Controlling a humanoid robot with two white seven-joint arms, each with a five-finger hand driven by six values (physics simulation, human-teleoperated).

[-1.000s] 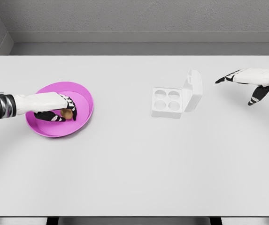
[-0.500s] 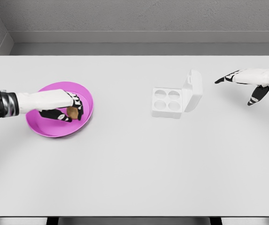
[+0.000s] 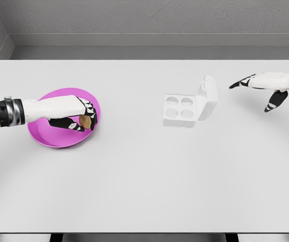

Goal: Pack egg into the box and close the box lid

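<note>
A brown egg [image 3: 85, 121] is pinched in my left hand [image 3: 82, 118], just above the right rim of the pink bowl [image 3: 46, 137] at the table's left. The white egg box [image 3: 180, 110] stands right of the middle with its lid [image 3: 208, 97] tilted open on the right and all its cups bare. My right hand [image 3: 259, 86] hovers open at the far right, fingers stretched toward the lid and well apart from it.
The white table [image 3: 144, 171] runs wide around the bowl and box. A grey wall stands behind its far edge, and the near edge lies at the bottom of the view.
My left hand closed on the egg in the bowl, then lifted it and carried it right toward the bowl's rim. The right hand shifted only slightly.
</note>
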